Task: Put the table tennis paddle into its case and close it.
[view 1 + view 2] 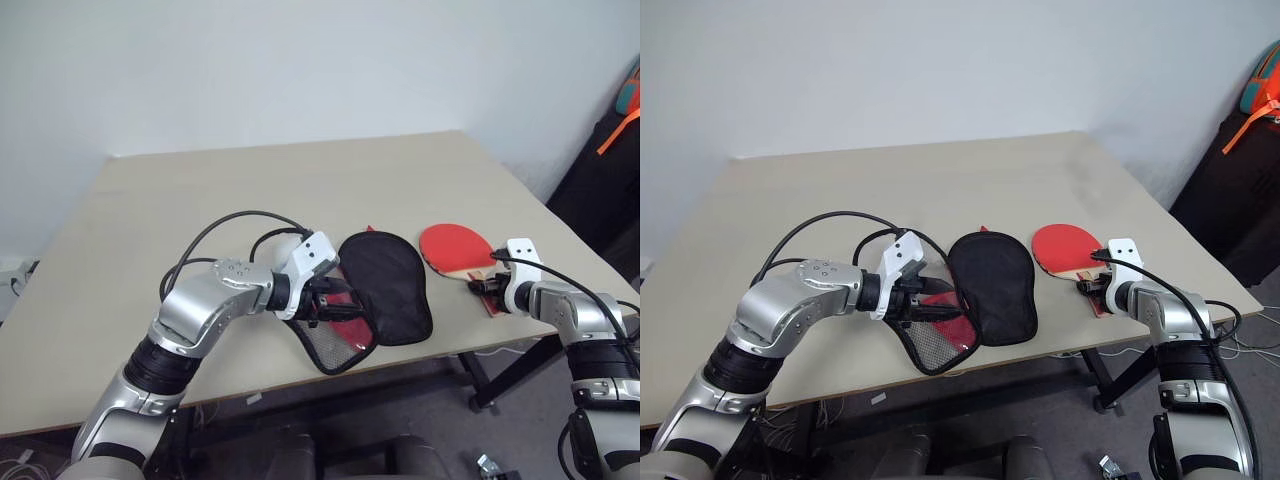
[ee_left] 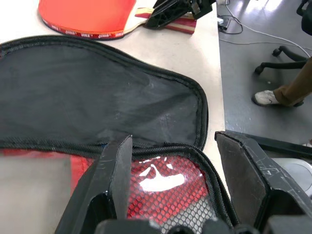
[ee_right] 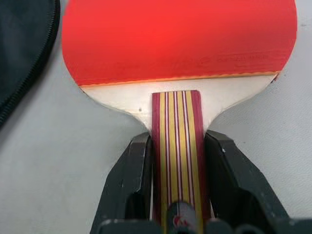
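The right gripper (image 3: 178, 187) is pinching the paddle (image 3: 179, 40) by its striped handle, one black finger (image 3: 134, 180) pressing each long side, so the butt end is lying hidden between the finger bases; a small red mark there is too cut off to read. Just beyond the fingertips the pale wooden neck is widening into the red rubber face, whose far edge is running out of the right wrist view. Faint embossed lettering is showing on the rubber near the neck, too dim to make out. The paddle is lying flat on the table (image 1: 200, 190), near its front right edge. The left gripper (image 2: 173, 183) is standing with its fingers spread, hovering over the mesh-pocket half of the case (image 1: 385, 285); whether the tips are touching the fabric cannot be told. Between them a white patch of glare is shining on the glossy red pocket. Past the fingertips the case is lying unzipped and spread open, black lining up, its other end leaving the left wrist view. Beyond it the paddle's edge tape is carrying small repeated print, too small to read.
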You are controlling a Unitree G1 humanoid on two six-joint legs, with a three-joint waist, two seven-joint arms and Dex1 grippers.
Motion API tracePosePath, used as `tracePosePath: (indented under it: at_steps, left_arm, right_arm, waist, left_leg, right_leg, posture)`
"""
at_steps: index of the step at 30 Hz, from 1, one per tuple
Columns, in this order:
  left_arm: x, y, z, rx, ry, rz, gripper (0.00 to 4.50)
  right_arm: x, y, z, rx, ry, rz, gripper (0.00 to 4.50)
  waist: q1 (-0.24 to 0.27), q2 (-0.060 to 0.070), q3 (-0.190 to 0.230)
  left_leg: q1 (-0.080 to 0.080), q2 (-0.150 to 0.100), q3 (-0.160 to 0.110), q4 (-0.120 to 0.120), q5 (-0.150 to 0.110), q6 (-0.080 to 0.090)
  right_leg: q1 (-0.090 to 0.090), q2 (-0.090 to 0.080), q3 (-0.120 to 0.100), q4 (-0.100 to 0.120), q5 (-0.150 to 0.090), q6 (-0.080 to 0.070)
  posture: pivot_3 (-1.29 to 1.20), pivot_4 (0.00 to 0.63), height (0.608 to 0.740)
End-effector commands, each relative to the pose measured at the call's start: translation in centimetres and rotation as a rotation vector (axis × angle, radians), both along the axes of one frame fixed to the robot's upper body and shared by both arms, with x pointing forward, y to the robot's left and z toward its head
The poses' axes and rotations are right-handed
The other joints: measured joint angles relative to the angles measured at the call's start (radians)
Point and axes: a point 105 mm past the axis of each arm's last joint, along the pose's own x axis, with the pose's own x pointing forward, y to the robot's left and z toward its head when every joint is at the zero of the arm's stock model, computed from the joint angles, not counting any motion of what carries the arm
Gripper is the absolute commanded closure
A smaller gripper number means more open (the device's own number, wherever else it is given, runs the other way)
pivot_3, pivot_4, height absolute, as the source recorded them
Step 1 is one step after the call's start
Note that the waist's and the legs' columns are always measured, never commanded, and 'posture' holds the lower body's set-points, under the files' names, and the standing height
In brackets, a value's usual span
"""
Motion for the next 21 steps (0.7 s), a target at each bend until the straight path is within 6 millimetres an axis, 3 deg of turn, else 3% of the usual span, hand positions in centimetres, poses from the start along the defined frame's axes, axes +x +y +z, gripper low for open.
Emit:
tracePosePath:
  at_steps: [1, 5, 8, 12, 16, 21]
  left_arm:
    - [0.4, 0.2, 2.0, -0.016, -0.065, -0.005, 1.67]
    - [1.0, 0.9, 2.1, -0.012, -0.07, 0.026, 1.67]
    - [1.5, 1.7, 2.2, -0.013, -0.075, 0.06, 1.67]
    - [2.6, 3.0, 2.8, -0.018, -0.074, 0.109, 1.67]
    - [3.8, 4.1, 4.1, -0.038, -0.094, 0.142, 1.67]
    - [4.9, 5.1, 4.2, -0.016, -0.115, 0.174, 1.67]
  right_arm:
    - [1.3, 0.6, 2.6, -0.009, -0.124, -0.009, 3.29]
    - [1.3, 1.2, 4.8, 0.005, -0.175, -0.016, 3.29]
    - [0.7, 3.0, 7.2, 0.057, -0.218, 0.027, 3.29]
    - [-0.6, 6.4, 8.7, 0.085, -0.251, 0.127, 3.29]
    - [-1.5, 10.0, 8.7, 0.154, -0.206, 0.182, 3.29]
    - [-3.0, 14.9, 6.1, 0.205, -0.072, 0.226, 3.29]
  waist:
    - [-0.002, 0.0, 0.0]
    - [0.0, 0.002, 0.001]
    - [0.001, 0.003, 0.002]
    - [0.001, 0.003, 0.002]
    - [0.001, 0.002, 0.002]
    - [0.001, 0.002, 0.002]
  left_leg:
    - [0.0, 0.0, 0.0, 0.0, 0.0, 0.0]
    - [0.0, 0.0, 0.0, 0.0, 0.0, 0.0]
    - [-0.001, 0.0, 0.0, -0.001, 0.0, 0.0]
    - [-0.001, 0.0, 0.0, -0.001, 0.0, 0.0]
    - [-0.001, 0.0, -0.001, -0.001, 0.0, 0.0]
    - [-0.001, 0.0, 0.0, -0.002, 0.0, 0.0]
  right_leg:
    - [0.0, 0.0, 0.0, 0.0, 0.0, 0.0]
    - [-0.001, 0.0, 0.001, 0.001, 0.0, 0.0]
    - [-0.002, 0.0, 0.001, 0.0, 0.0, 0.0]
    - [-0.002, 0.0, 0.001, 0.0, 0.0, 0.0]
    - [-0.002, 0.0, 0.0, 0.001, 0.0, 0.0]
    - [-0.003, 0.0, 0.0, 0.001, 0.0, 0.0]
  posture:
    - [0.0, 0.0, 0.74]
    - [0.0, 0.0, 0.74]
    - [0.0, 0.0, 0.74]
    - [0.0, 0.0, 0.74]
    - [0.0, 0.0, 0.74]
    - [0.0, 0.0, 0.74]
